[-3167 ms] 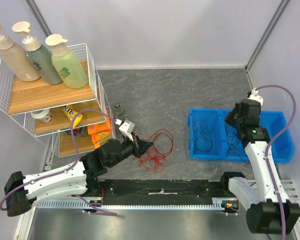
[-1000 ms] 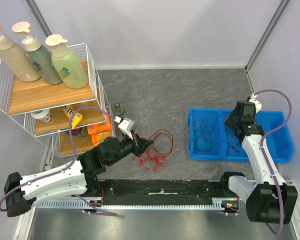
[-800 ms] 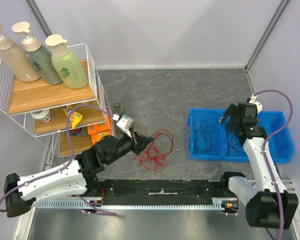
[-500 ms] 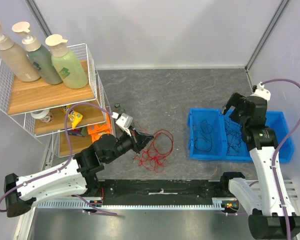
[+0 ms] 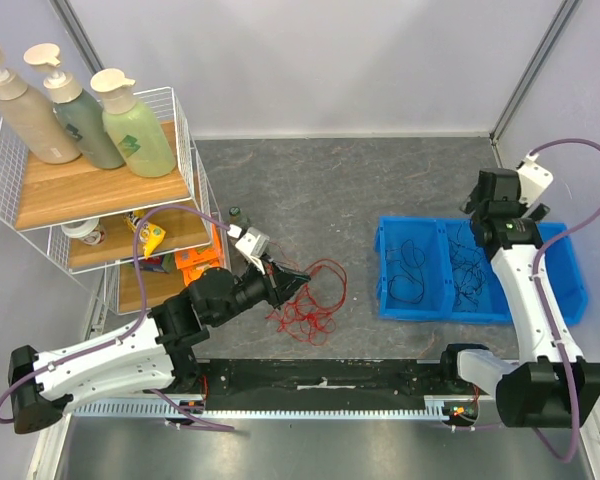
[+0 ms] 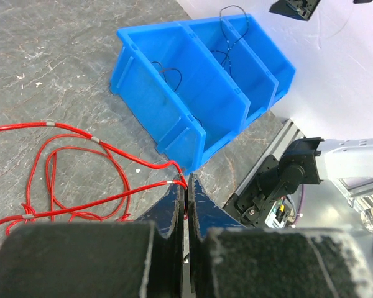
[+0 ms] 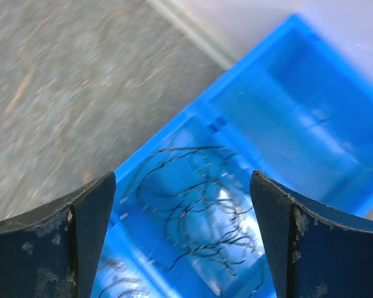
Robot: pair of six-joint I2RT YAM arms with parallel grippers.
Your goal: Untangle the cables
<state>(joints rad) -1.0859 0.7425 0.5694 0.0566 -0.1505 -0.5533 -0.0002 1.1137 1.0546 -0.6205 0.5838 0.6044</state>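
Observation:
A loose heap of red cables (image 5: 305, 305) lies on the grey floor in front of my left arm. My left gripper (image 5: 298, 277) is shut on one red strand, and the left wrist view shows that red cable (image 6: 81, 133) running into the pinched tips of the left gripper (image 6: 186, 184). Thin black cables (image 5: 412, 265) lie in the left compartment of the blue bin (image 5: 410, 312), and more black cables (image 5: 470, 270) fill the middle one. My right gripper (image 5: 477, 207) hangs open above the bin's far side. Between the wide-apart tips of the right gripper (image 7: 180, 176), only black cables (image 7: 205, 211) show, lying in the bin.
A wire shelf rack (image 5: 90, 190) with three pump bottles (image 5: 80, 120) and small packets stands at the left. A small bottle (image 5: 238, 215) sits beside it. Lilac hoses (image 5: 580, 215) loop off both arms. The metal base rail (image 5: 320, 375) runs along the near edge.
My right gripper has opened wide and risen from low over the bin toward its far side; black cables stay in the bin. The left gripper keeps its hold, barely moving.

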